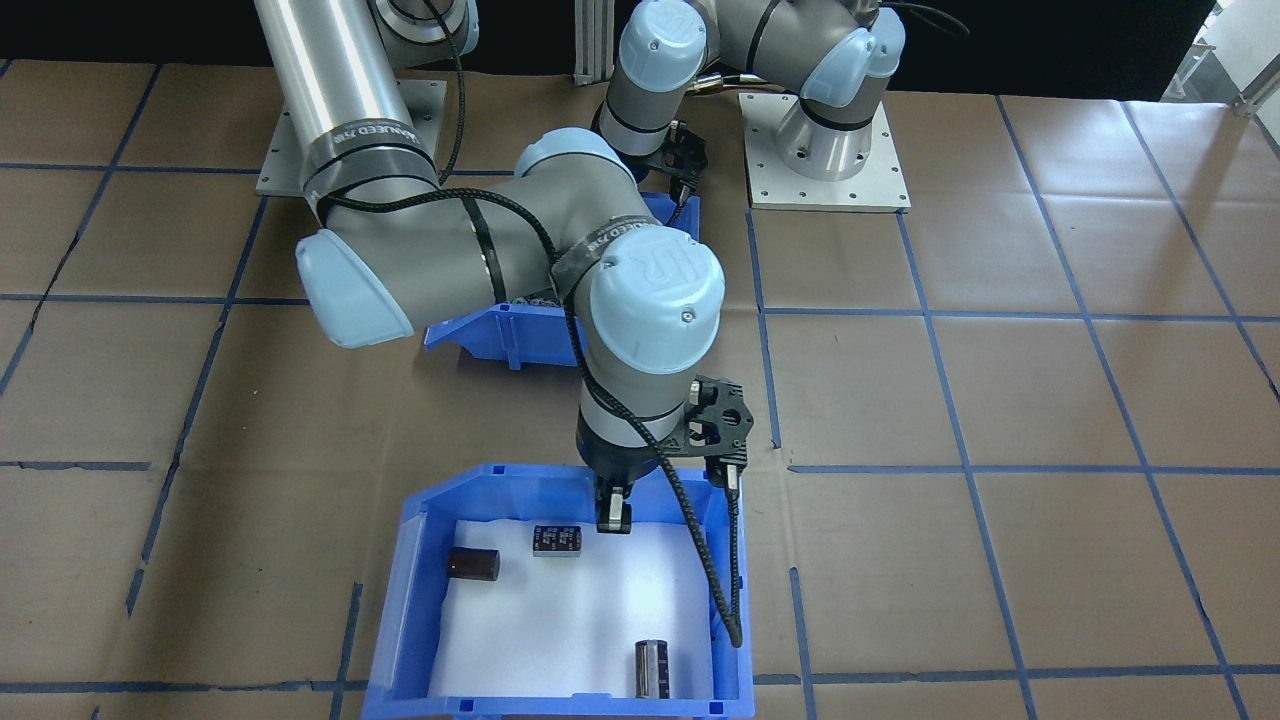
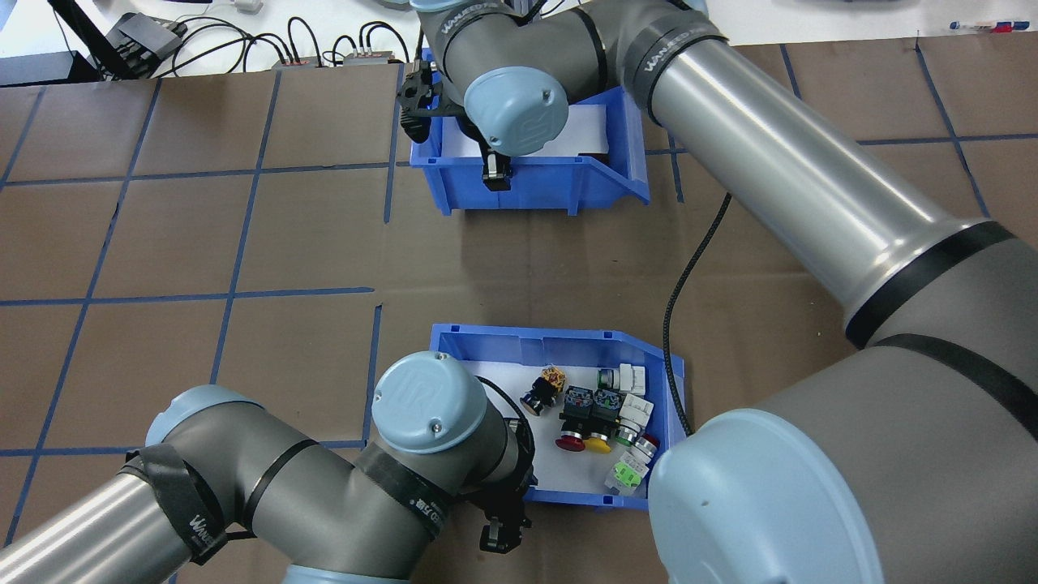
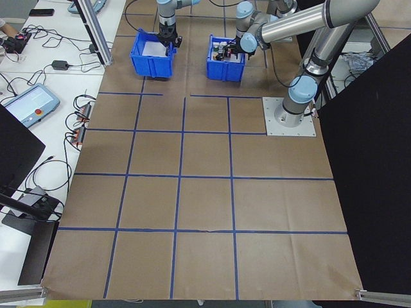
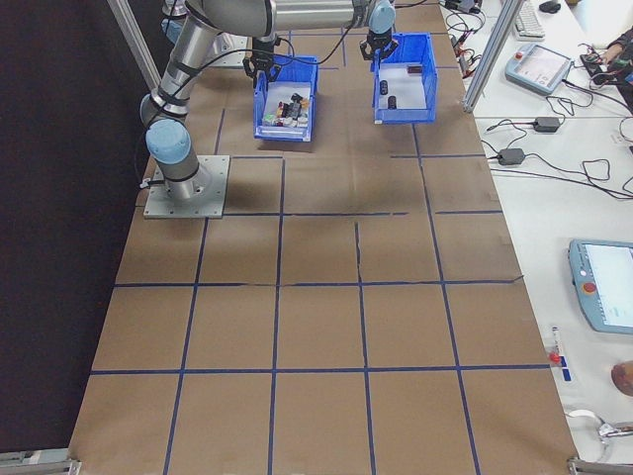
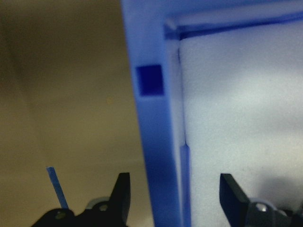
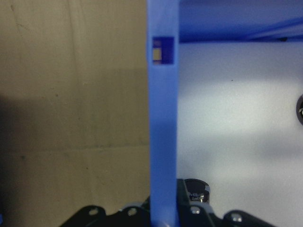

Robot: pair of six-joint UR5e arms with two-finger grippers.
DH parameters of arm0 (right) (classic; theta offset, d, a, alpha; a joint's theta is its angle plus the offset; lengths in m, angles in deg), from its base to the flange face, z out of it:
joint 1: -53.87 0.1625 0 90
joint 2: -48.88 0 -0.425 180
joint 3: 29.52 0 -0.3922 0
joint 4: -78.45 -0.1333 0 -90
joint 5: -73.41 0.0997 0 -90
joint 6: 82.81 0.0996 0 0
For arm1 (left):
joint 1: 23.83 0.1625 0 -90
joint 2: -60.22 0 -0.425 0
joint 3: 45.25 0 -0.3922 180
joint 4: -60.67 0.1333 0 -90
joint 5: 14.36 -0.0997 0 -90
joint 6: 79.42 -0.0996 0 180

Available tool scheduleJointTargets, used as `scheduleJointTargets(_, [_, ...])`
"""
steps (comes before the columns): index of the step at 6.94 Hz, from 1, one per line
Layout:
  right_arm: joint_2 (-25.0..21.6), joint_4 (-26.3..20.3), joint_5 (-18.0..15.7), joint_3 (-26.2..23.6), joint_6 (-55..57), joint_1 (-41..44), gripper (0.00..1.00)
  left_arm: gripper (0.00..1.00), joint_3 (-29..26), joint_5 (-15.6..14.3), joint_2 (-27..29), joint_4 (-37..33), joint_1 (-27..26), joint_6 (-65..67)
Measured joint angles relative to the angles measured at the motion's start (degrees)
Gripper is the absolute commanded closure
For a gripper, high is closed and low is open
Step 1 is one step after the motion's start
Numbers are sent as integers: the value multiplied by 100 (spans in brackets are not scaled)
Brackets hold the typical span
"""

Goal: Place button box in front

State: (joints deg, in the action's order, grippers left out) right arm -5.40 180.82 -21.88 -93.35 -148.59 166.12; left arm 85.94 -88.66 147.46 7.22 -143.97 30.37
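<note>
Button box point(image 2: 559, 345) wall between spread left fingers point(image 5: 120, 194).

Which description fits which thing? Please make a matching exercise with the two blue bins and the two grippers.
Things:
1. button box
2. bin of dark cylinders
3. left gripper
4. right gripper

Descriptions:
a. shut on a blue wall
b. open, one finger on each side of a blue wall
c. the bin nearer the robot
d. the bin farther from the robot

Pairs: 1-c, 2-d, 3-b, 4-a
</note>
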Motion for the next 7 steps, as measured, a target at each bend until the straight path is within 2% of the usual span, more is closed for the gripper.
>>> scheduleJointTargets(1, [-210, -64, -3, -33, -343, -278, 97, 100, 54, 183, -52, 187, 3, -11])
scheduleJointTargets(2, [-388, -130, -5, -87, -775, -593, 97, 100, 79, 228, -169, 371, 33, -52])
scheduleJointTargets(3, [-560, -175, -6, -211, -1251, -997, 97, 100, 53, 146, -281, 459, 118, -181])
scheduleJointTargets(4, [-773, -197, -7, -444, -1711, -1451, 98, 100, 6, -59, -389, 451, 293, -433])
scheduleJointTargets(5, [-1030, -205, -7, -766, -2082, -1881, 98, 100, -54, -254, -499, 354, 576, -694])
scheduleJointTargets(7, [-1718, -175, -41, -1685, -2588, -2641, 98, 100, -179, -389, -763, -94, 1393, -1546])
